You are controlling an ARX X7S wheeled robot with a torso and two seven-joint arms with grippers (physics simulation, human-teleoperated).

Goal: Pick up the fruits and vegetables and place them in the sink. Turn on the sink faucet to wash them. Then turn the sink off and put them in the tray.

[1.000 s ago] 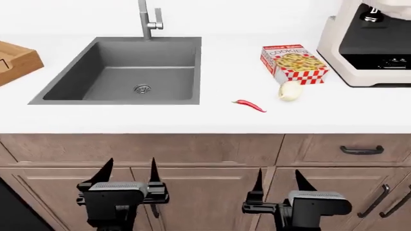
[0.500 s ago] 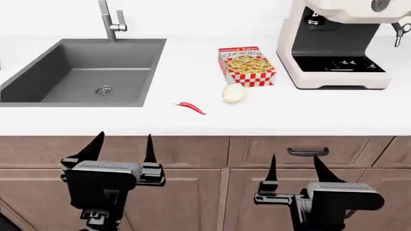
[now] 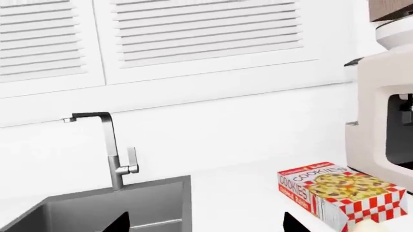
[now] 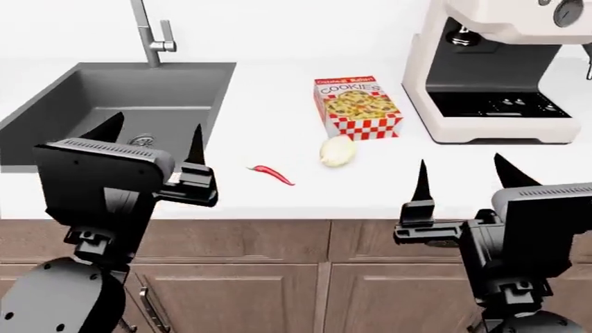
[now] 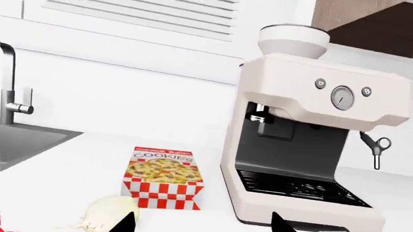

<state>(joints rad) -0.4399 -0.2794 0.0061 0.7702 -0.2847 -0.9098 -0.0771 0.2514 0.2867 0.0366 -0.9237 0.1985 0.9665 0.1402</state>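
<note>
Two grippers, left [image 4: 152,142] and right [image 4: 459,177], are showing spread, empty fingers in the head view; chili [image 4: 271,173] and root vegetable [image 4: 337,150] are lying on the counter [image 4: 277,111] right of the sink [image 4: 65,111]. Left wrist: we are seeing the faucet [image 3: 110,145] and cookie box [image 3: 342,193]. Right wrist: the root [image 5: 106,212] is touching the box's front.

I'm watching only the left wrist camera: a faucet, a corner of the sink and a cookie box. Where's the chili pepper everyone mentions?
Observer: The chili pepper lies on the white counter, between the sink and the pale root vegetable. It touches neither.
Operator: And the other arm, is it holding anything?
Observer: No. In the head view the right gripper is open and empty, with the vegetables lying untouched on the counter.
</note>
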